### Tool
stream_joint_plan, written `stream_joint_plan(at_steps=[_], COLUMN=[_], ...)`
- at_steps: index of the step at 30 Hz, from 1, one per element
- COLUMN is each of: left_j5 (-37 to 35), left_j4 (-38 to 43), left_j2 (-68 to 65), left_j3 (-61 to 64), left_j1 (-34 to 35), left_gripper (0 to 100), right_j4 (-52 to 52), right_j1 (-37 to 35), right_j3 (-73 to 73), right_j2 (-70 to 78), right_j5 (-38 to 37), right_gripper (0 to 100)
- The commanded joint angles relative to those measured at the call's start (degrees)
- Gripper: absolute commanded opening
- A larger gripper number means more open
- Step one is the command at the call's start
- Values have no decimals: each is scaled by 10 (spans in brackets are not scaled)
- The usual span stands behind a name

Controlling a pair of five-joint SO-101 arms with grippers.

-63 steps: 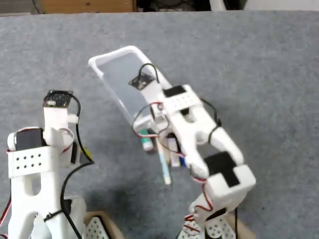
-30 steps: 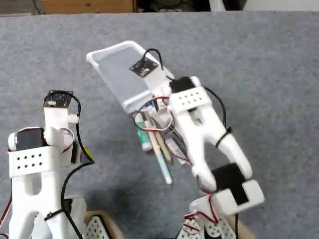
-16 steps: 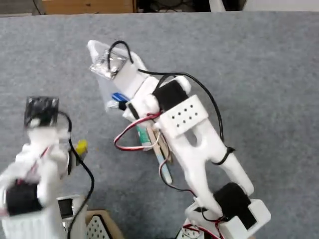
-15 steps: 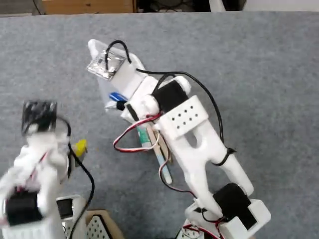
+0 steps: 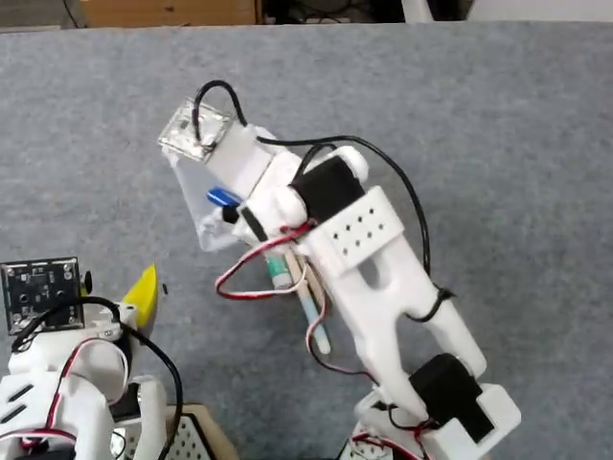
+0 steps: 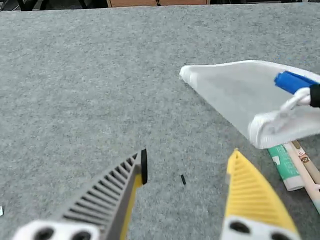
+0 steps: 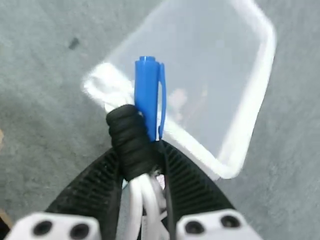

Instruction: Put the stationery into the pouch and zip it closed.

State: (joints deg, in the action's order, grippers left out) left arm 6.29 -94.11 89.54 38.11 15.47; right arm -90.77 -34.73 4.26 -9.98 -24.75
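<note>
High view: translucent white-rimmed pouch (image 5: 213, 228) on grey surface (image 5: 498, 144), mostly hidden under right arm (image 5: 383, 278); green tube (image 5: 279, 276) and pens (image 5: 313, 321) just beside pouch, partly covered.
Left wrist view: left gripper (image 6: 188, 159) wide, empty, near pouch.
Right wrist view: right gripper (image 7: 142, 150) pinching blue pen (image 7: 148, 95) above pouch's edge.

A grey felt mat (image 5: 498, 144) covers the table; a small black speck (image 6: 183, 179) lies on it (wooden edge (image 5: 163, 10) behind).

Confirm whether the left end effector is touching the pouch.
Apart. The left wrist view shows a strip of bare grey mat between the open left end effector and the near edge of the pouch.
</note>
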Motion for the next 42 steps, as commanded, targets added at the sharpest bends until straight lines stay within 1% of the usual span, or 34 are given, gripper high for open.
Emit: stream_joint_plan(at_steps=[1, 6, 8, 13, 20, 22, 26, 29, 31, 33, 39, 42], left_j5=[-4, 62, 75, 78, 78, 78, 78, 80, 103, 120, 120, 119], left_j4=[-4, -1, 0, 0, 0, -1, -1, -3, -5, -3, 0, 0], left_j2=[2, 2, 2, 2, 2, 2, 2, 1, -2, 1, 1, 1], left_j3=[-22, -17, -18, -17, -17, -17, -17, -17, -15, -3, 12, 12], left_j1=[15, 83, 100, 106, 106, 106, 106, 103, 102, 102, 106, 106], left_gripper=[276, 276, 276, 276, 276, 276, 276, 276, 276, 276, 276, 276], right_j4=[55, 147, 189, 287, 395, 418, 426, 428, 425, 423, 416, 375], right_j1=[43, 79, 91, 113, 154, 162, 164, 163, 163, 163, 138, 120], right_j3=[-69, -201, -251, -365, -476, -498, -510, -509, -504, -499, -499, -488], right_j2=[-22, -22, -22, -22, -22, -15, 34, 72, 80, 76, 39, 9], right_j5=[-2, -3, -3, -3, -3, -19, -58, -60, -61, -61, -57, -58], right_gripper=[12, 12, 12, 12, 12, 13, 20, 93, 132, 140, 142, 142])
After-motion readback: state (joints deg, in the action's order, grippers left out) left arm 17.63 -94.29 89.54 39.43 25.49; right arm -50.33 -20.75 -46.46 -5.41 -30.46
